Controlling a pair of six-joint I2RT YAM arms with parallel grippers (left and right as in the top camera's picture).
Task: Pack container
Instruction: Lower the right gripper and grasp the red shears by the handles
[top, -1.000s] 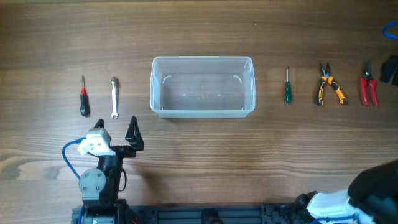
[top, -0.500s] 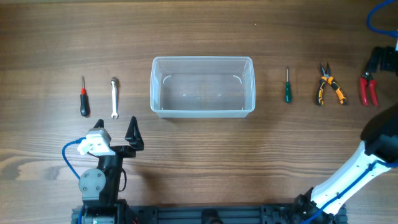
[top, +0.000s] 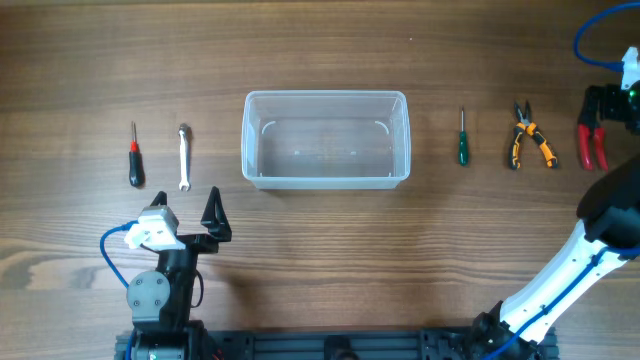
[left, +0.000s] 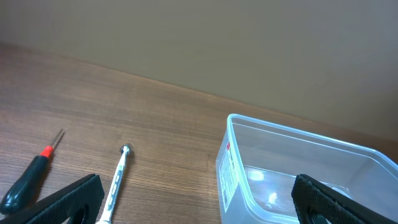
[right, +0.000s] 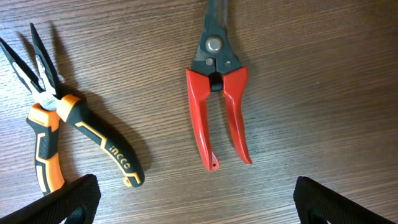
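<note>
The clear plastic container (top: 325, 97) stands empty at the table's middle; it also shows in the left wrist view (left: 231, 163). My left gripper (top: 186, 214) is open and empty near the front left, short of the container and a silver wrench (top: 184, 157); its fingers (left: 196, 208) frame the wrench (left: 117, 177) and the container's corner. My right gripper (top: 612, 104) is open at the far right, above red-handled cutters (top: 593, 143). In the right wrist view its fingers (right: 199, 208) hang open over the cutters (right: 217, 118), not touching them.
A red-and-black screwdriver (top: 134, 160) lies left of the wrench, also in the left wrist view (left: 28, 183). A green screwdriver (top: 461, 140) and orange-black pliers (top: 528, 140) lie right of the container; the pliers show in the right wrist view (right: 59, 134).
My right arm has come down at the far right and now hovers over the red cutters. The left arm and all tools have not moved.
</note>
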